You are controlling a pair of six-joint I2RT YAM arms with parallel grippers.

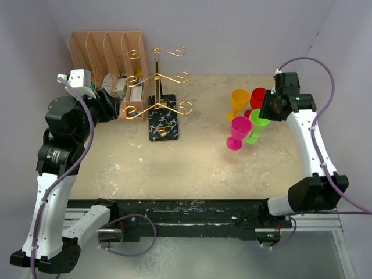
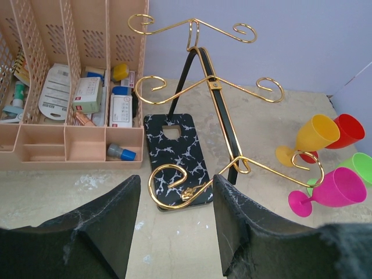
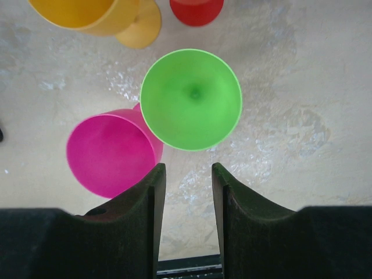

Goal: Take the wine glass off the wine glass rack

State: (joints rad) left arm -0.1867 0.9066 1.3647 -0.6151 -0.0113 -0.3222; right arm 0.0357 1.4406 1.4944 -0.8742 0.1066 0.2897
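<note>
The wine glass rack (image 1: 158, 87) is a gold wire stand on a black veined base (image 1: 163, 123) at the back left; no glass hangs on its hooks. It fills the left wrist view (image 2: 213, 86). Plastic wine glasses stand on the table at the right: orange (image 1: 239, 99), red (image 1: 257, 95), green (image 1: 258, 124) and pink (image 1: 239, 129). My left gripper (image 1: 114, 105) is open and empty, left of the rack, its jaws apart (image 2: 176, 195). My right gripper (image 1: 265, 110) is open and empty, hovering just above the green glass (image 3: 192, 99) and beside the pink one (image 3: 110, 152).
A tan slotted desk organiser (image 1: 103, 53) with small items stands against the back wall, just left of the rack and close behind my left gripper. The lavender walls close in the back and sides. A black rail runs along the near table edge (image 1: 192, 210).
</note>
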